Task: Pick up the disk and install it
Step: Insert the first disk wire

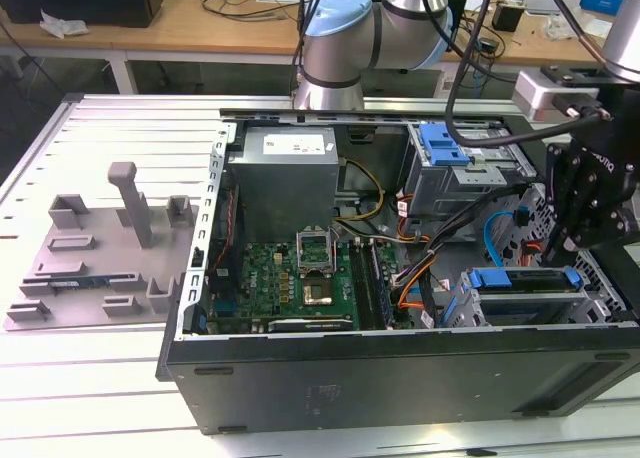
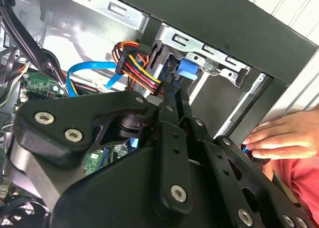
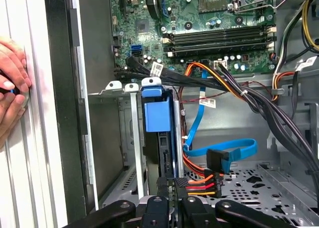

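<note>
The disk (image 1: 525, 282), in its bright blue bracket, sits in the drive cage at the case's near corner, on the exterior view's right. In the first wrist view I see the disk edge-on in the cage slot, its blue bracket (image 3: 153, 111) facing me and its dark edge below. My gripper (image 3: 174, 182) hangs at that edge, its two black fingers close together, pinching it. The second wrist view shows the fingers (image 2: 174, 101) on the disk near the blue bracket (image 2: 189, 68). In the exterior view the gripper (image 1: 570, 233) is at the cage.
A person's hand (image 3: 12, 78) is over the table beside the case. Orange-yellow power wires (image 3: 199, 180) and a blue data cable (image 3: 224, 153) lie next to the fingers. A second blue-bracketed bay (image 1: 445, 143), the grey power-supply box (image 1: 285, 178) and the motherboard (image 1: 300, 278) are in the case.
</note>
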You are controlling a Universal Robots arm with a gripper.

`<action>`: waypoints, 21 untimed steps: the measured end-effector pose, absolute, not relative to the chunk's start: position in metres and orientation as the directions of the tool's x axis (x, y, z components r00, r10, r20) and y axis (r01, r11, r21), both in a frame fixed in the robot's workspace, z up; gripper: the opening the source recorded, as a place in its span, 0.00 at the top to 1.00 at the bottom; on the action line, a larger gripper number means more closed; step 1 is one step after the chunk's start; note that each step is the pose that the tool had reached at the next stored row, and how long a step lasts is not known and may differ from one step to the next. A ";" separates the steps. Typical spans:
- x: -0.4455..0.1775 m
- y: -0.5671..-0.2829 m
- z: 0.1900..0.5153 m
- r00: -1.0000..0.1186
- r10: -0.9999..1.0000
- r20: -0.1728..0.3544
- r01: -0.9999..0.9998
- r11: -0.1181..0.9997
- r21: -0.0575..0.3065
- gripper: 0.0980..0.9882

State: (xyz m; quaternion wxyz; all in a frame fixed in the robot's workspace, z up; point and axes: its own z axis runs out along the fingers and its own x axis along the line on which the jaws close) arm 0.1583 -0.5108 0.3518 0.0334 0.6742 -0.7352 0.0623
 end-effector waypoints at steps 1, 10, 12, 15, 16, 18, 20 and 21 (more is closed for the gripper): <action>0.158 -0.511 0.351 -0.089 -0.987 0.133 -0.995 0.083 -0.046 0.92; 0.158 -0.511 0.351 -0.089 -0.987 0.133 -0.995 0.083 -0.046 0.92; 0.158 -0.511 0.350 -0.089 -0.987 0.133 -0.995 0.083 -0.046 0.92; 0.158 -0.511 0.349 -0.089 -0.987 0.133 -0.995 0.083 -0.047 0.92; 0.158 -0.511 0.349 -0.089 -0.987 0.133 -0.995 0.083 -0.047 0.92; 0.158 -0.511 0.349 -0.089 -0.987 0.133 -0.995 0.083 -0.046 0.92; 0.158 -0.511 0.349 -0.089 -0.987 0.133 -0.995 0.083 -0.046 0.92; 0.158 -0.511 0.348 -0.089 -0.987 0.133 -0.995 0.083 -0.046 0.92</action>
